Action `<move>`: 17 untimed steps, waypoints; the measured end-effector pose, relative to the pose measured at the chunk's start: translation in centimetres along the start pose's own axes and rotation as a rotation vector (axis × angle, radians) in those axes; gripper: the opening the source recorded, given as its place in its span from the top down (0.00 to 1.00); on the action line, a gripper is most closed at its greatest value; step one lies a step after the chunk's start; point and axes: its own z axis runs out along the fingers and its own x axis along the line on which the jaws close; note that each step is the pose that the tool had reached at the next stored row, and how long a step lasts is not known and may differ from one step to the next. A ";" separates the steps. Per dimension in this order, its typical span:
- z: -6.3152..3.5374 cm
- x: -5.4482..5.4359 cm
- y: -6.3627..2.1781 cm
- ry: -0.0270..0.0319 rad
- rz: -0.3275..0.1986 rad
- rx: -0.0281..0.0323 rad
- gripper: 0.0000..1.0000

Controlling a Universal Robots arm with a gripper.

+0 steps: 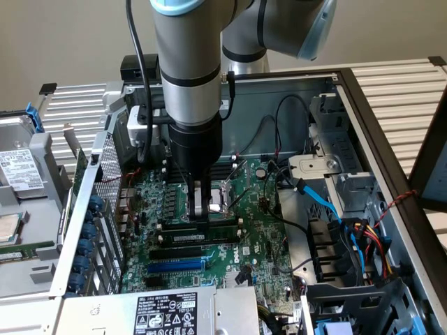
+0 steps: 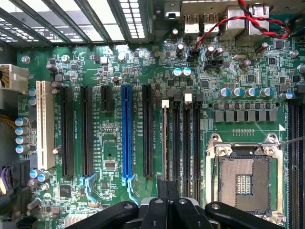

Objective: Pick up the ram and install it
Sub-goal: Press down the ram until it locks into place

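The ram [image 1: 209,238] is a dark stick with a small white label, standing upright in the memory slot farthest from the CPU socket. In the wrist view the ram [image 2: 165,143] shows edge-on as a thin line, with a white end clip at its far end. My gripper [image 1: 200,218] hangs straight down over the middle of the stick with its fingers shut together. Its tips [image 2: 167,193] sit right over the ram's top edge; I cannot tell whether they touch it. Bare black memory slots [image 2: 188,143] lie beside the ram.
The open CPU socket [image 2: 243,179] lies just beyond the memory slots. A blue expansion slot [image 2: 126,133] and black slots sit on the other side. Cables [image 1: 363,237] and a drive cage crowd the exterior view's right; a power supply [image 1: 167,310] is in front.
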 end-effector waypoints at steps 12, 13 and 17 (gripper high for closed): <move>0.03 0.0 0.00 -0.0002 0.000 0.0001 0.89; 0.03 0.0 0.00 -0.0002 0.000 0.0002 0.89; 0.04 0.0 0.00 -0.0002 0.000 0.0001 0.89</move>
